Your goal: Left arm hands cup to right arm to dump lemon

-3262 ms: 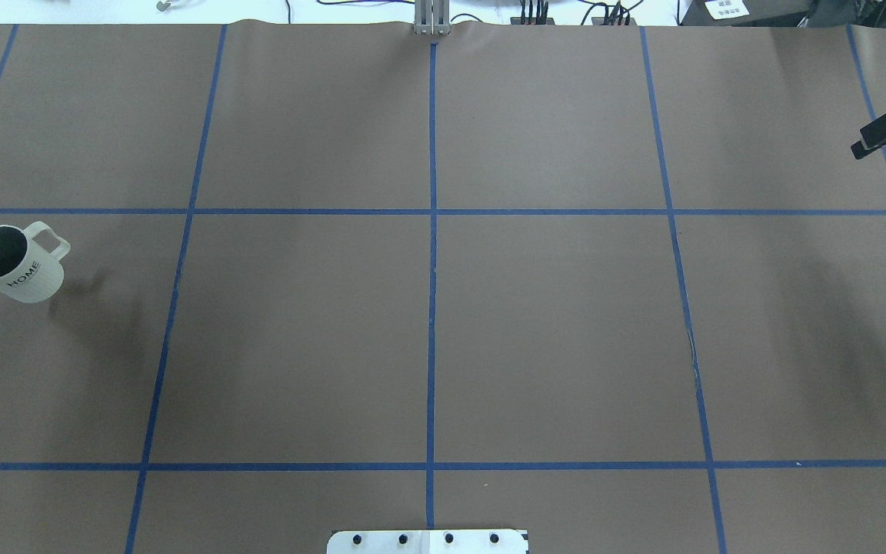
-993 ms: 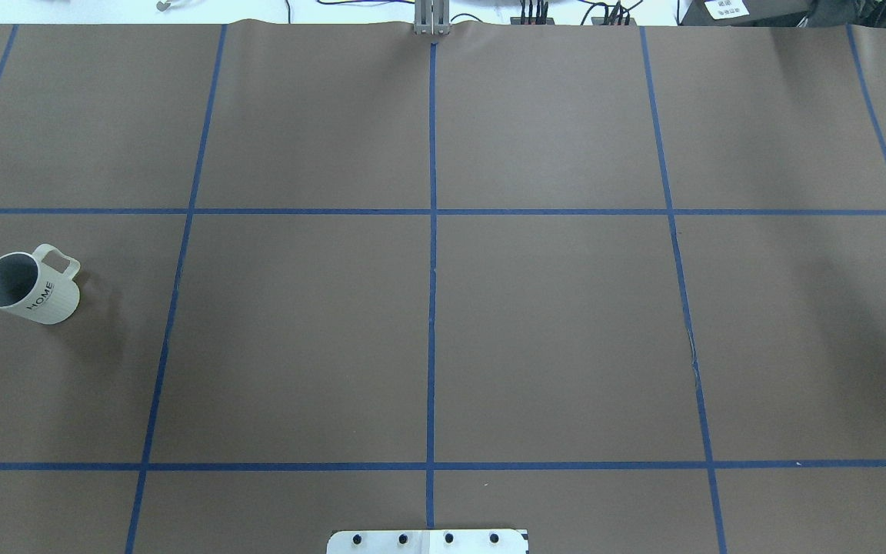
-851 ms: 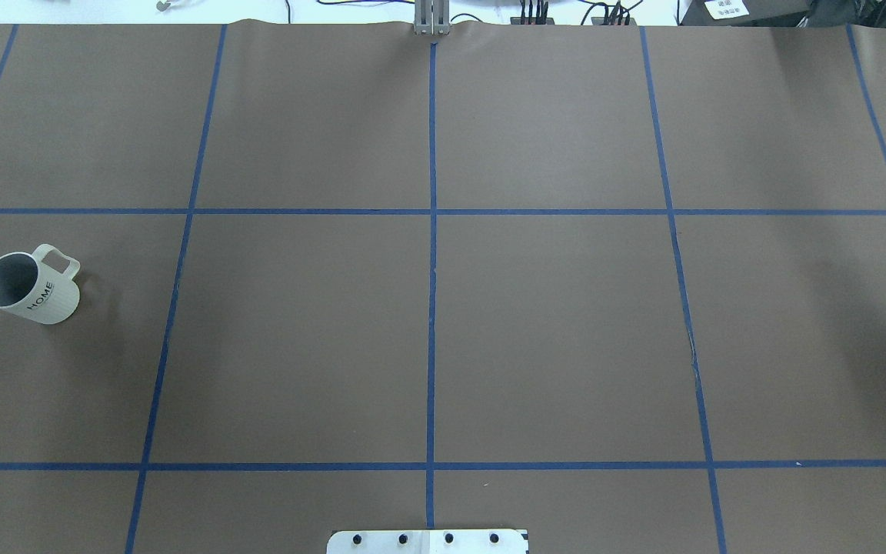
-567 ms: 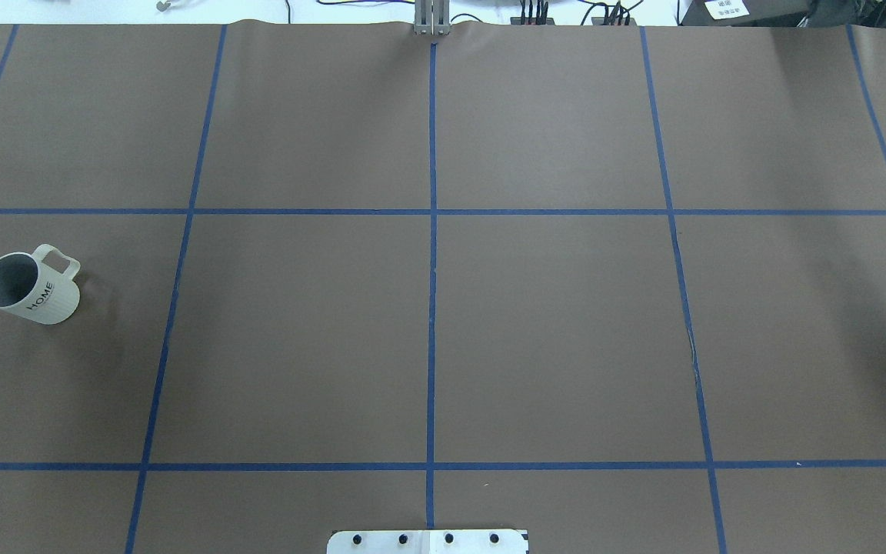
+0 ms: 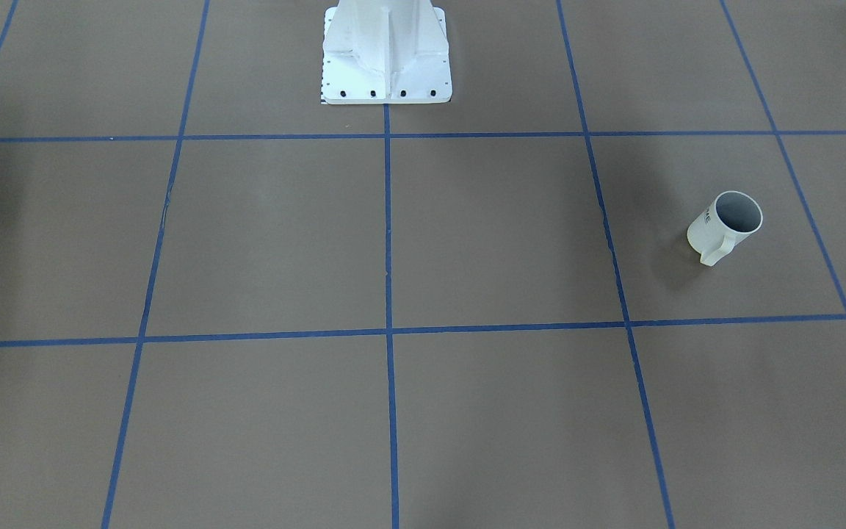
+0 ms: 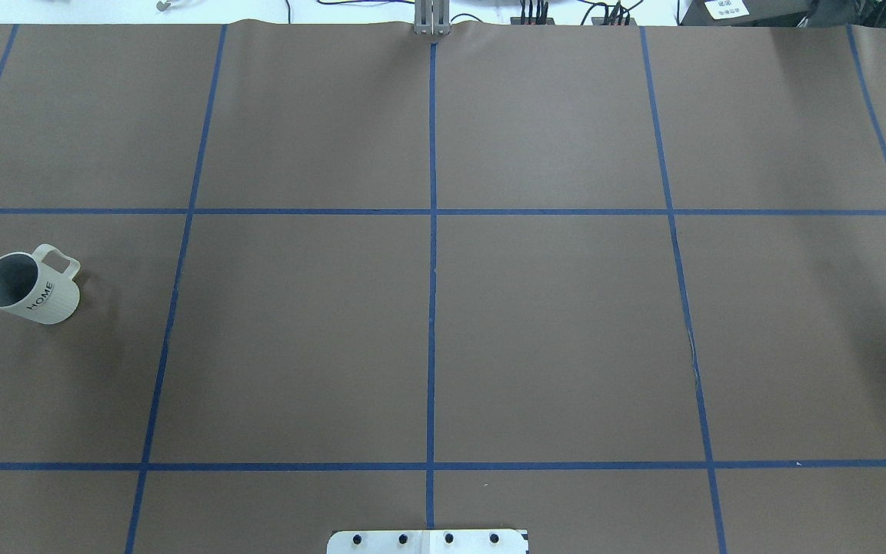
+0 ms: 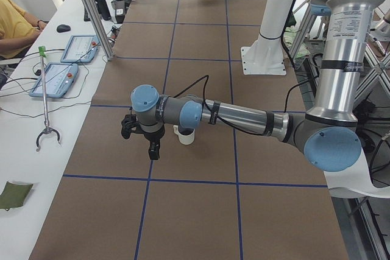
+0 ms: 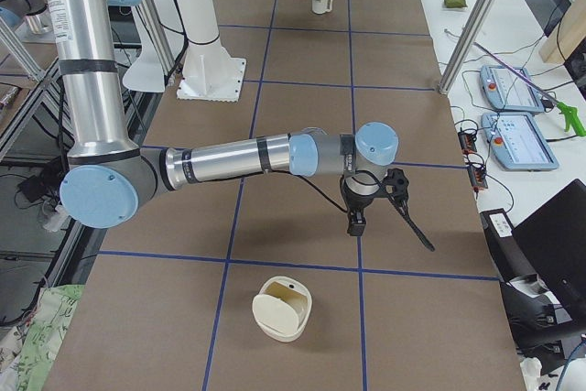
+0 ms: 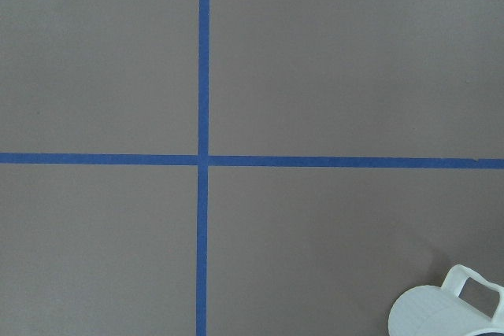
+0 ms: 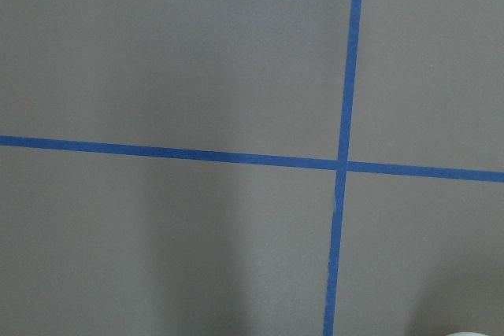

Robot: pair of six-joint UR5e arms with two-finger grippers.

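Note:
The off-white cup [image 6: 28,288] stands upright on the brown table at its left end, lettering "HOME" on its side, handle towards the table's far side. It also shows in the front-facing view [image 5: 724,224] and at the left wrist view's bottom right corner [image 9: 449,312]. Its grey inside looks empty; no lemon shows in any view. The left gripper [image 7: 152,150] hangs just beside the cup [image 7: 184,136], apart from it. The right gripper [image 8: 392,233] hangs over the table's other end. Both show only in side views, so I cannot tell whether they are open or shut.
A cream round container [image 8: 282,309] sits on the table at the right end, below the right arm. The white robot pedestal [image 5: 386,55] stands at the middle of the table's near side. Side benches hold teach pendants [image 8: 517,139], and an operator [image 7: 15,25] sits there.
3.3 s ago the left gripper held the cup's rim at the far left edge. The cup now stands free, slightly further right. Both grippers have left the overhead view.

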